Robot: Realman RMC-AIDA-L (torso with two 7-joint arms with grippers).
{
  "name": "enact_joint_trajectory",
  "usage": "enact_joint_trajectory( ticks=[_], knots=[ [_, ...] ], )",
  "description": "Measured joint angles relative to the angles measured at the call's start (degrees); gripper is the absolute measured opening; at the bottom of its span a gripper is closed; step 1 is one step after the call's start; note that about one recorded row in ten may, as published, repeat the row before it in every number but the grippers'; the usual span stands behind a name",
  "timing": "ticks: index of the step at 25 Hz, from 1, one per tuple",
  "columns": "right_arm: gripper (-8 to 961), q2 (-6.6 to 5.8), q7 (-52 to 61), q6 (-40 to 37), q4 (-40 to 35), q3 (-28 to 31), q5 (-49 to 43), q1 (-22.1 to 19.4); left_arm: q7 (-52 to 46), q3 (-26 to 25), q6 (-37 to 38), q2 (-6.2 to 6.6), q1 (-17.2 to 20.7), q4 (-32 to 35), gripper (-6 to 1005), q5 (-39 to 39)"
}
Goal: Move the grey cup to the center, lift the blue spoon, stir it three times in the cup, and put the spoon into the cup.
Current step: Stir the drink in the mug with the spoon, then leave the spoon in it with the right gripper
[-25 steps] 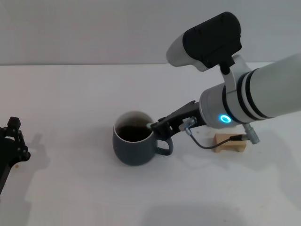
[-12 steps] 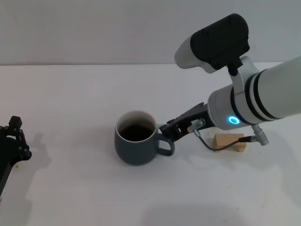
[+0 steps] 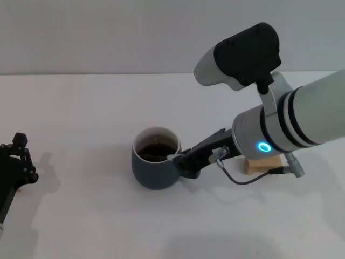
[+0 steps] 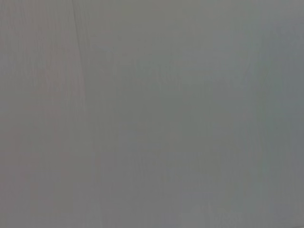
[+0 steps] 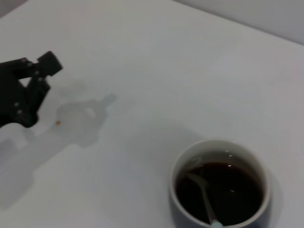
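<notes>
Head view: cup (image 3: 155, 164) mid-bench; right gripper (image 3: 180, 160) at its rim, pinching the spoon (image 3: 171, 157). Left gripper (image 3: 13, 167) parked at bench edge, shut and empty.
Right wrist view: spoon bowl (image 5: 197, 182) submerged; stir in small circles, clear of the wall.

A pale wooden block (image 3: 262, 164) lies on the white table (image 3: 81, 108) to the right of centre, partly hidden from above, while a plain grey wall (image 3: 108, 32) runs along the table's far edge and a small orange speck (image 5: 58, 123) sits at the table's left.
</notes>
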Motion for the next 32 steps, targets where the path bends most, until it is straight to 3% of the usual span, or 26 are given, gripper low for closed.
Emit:
enact_joint_trajectory(
  ticks=[19, 32],
  knots=[
    [159, 0.03, -1.3, -4.8, -3.3, -0.8, 1.3, 1.9, 0.0, -0.1, 0.0, -0.02, 0.1, -0.3, -2, 0.2],
    [158, -0.24, -3.5, -5.8, -6.0, 2.8, 0.8, 2.9, 0.0, -0.2, 0.0, -0.02, 0.0, -0.1, -2, 0.0]
  ],
)
